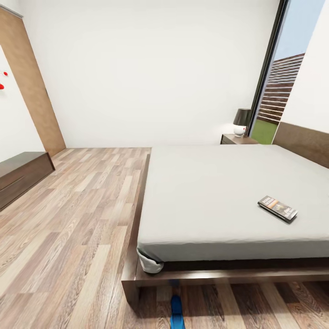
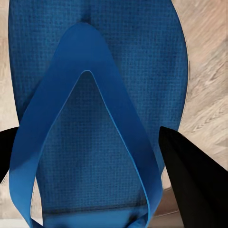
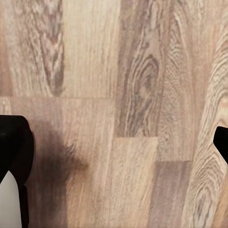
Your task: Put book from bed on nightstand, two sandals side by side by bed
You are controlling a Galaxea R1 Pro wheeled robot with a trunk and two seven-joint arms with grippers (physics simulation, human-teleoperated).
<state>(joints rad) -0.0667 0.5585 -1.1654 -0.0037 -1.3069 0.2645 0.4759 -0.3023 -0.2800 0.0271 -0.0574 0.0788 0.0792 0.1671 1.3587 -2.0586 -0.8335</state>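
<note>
Long dark bench cabinet (image 1: 20, 176) at far left against the wall; wood plank floor (image 1: 77, 214) runs to the bed (image 1: 219, 201). One blue sandal (image 1: 176, 313) lies on the floor just off the bed's frame. Left gripper (image 2: 99, 156): fingers closed on the sides of the other sandal, holding it above the floor. Right gripper (image 3: 118, 156): spread, over bare planks. Book (image 1: 277, 208) lies flat on the grey mattress. Nightstand (image 1: 237, 139) with lamp (image 1: 242, 121) stands beyond the bed, by the window.
</note>
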